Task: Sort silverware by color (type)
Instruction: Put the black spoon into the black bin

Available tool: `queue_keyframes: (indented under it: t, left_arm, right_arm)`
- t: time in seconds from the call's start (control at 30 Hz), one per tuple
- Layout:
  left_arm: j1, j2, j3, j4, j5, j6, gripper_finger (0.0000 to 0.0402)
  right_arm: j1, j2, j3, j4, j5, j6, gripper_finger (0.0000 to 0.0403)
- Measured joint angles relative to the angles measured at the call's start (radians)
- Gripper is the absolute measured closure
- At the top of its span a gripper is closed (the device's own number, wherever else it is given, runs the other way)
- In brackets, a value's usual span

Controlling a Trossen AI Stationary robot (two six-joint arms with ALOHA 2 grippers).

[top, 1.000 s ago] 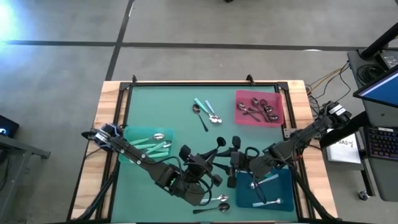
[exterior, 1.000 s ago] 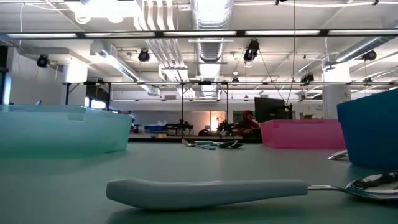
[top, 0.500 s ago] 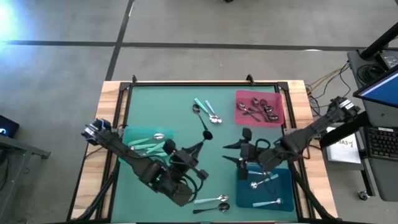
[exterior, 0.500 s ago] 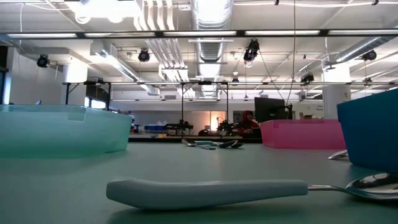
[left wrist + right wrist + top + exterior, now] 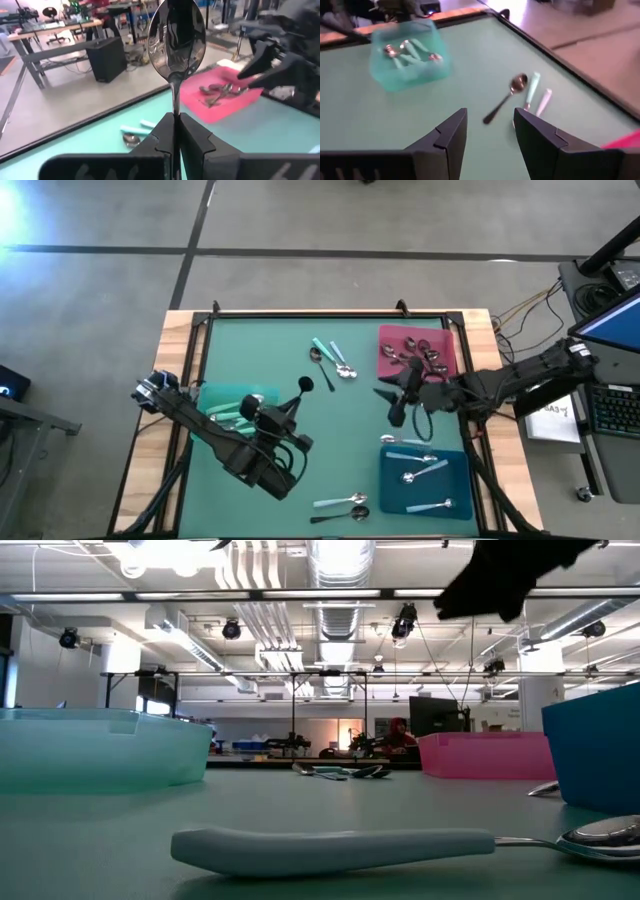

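Currently, an all-metal spoon [image 5: 176,37] is being pinched upright by its handle in the fully closed left claw [image 5: 175,131], lifted above the green worktop [image 5: 260,360] beside the teal tray [image 5: 215,395]. The right claw [image 5: 392,402] is being held with fingers spread and empty, just beside the pink tray [image 5: 385,365] of metal spoons [image 5: 415,357]. Six loose spoons [image 5: 330,360] are lying between the trays

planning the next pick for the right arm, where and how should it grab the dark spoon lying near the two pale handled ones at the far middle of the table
Grip the dark spoon midway along its thin handle, coming straight down from above. It lies flat, bowl toward the far edge, its handle angling out onto bare mat away from the two pale-handled spoons beside the bowl. Set the open right pincer across the handle, so its fingers straddle it clear of those neighbours.
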Motion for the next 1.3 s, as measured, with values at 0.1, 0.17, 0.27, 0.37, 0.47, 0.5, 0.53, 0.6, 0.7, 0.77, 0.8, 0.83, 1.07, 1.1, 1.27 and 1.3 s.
queue_keyframes:
  t: [0.1,0.17,0.27,0.37,0.47,0.5,0.53,0.6,0.7,0.77,0.8,0.83,1.07,1.1,1.27,1.3]
  left_arm:
    - [0.005,0.0,0.0,0.0,0.019,0.009,0.0401]
    - [0.01,0.0,0.0,0.009,0.032,-0.001,0.0401]
    - [0.019,0.003,-0.002,0.092,0.068,0.033,0.0401]
    - [0.022,0.012,-0.007,0.263,0.155,0.199,0.0401]
    - [0.024,0.029,-0.017,0.49,0.247,0.413,0.0401]
    - [0.024,0.035,-0.017,0.561,0.278,0.475,0.0401]
    - [0.026,0.042,-0.018,0.631,0.309,0.535,0.0401]
    - [0.027,0.058,-0.018,0.76,0.356,0.639,0.0401]
    - [0.027,0.076,-0.019,0.924,0.389,0.781,0.0401]
    - [0.027,0.079,-0.023,1.019,0.412,0.858,0.0401]
    - [0.027,0.079,-0.024,1.066,0.43,0.891,0.0401]
    - [0.027,0.079,-0.024,1.11,0.445,0.929,0.0401]
    - [0.034,0.079,-0.025,1.272,0.485,1.093,0.0401]
    - [0.039,0.078,-0.025,1.276,0.485,1.101,0.0401]
    - [0.068,0.068,-0.026,1.275,0.506,1.177,0.0401]
    - [0.076,0.061,-0.026,1.276,0.517,1.201,0.0401]
  right_arm:
    - [-0.071,-0.026,-0.082,0.065,-0.059,0.029,0.0248]
    - [-0.114,-0.03,-0.123,0.113,-0.092,0.042,0.0251]
    - [-0.157,-0.031,-0.161,0.132,-0.139,0.092,0.0254]
    - [-0.167,-0.026,-0.181,0.131,-0.171,0.103,0.0258]
    - [-0.166,-0.025,-0.184,0.131,-0.179,0.113,0.0261]
    - [-0.166,-0.025,-0.184,0.131,-0.182,0.117,0.0263]
    - [-0.167,-0.025,-0.184,0.132,-0.192,0.122,0.0264]
    - [-0.164,-0.027,-0.184,0.131,-0.201,0.128,0.0265]
    - [-0.155,-0.027,-0.184,0.132,-0.205,0.129,0.0266]
    - [-0.146,-0.026,-0.184,0.132,-0.205,0.128,0.0265]
    - [-0.142,-0.026,-0.184,0.132,-0.205,0.129,0.0264]
    - [-0.137,-0.026,-0.184,0.131,-0.205,0.133,0.0264]
    - [-0.108,-0.026,-0.184,0.131,-0.205,0.141,0.027]
    - [-0.105,-0.026,-0.184,0.131,-0.205,0.143,0.0271]
    - [-0.103,-0.026,-0.184,0.131,-0.205,0.153,0.0267]
    - [-0.103,-0.026,-0.184,0.131,-0.205,0.154,0.0266]
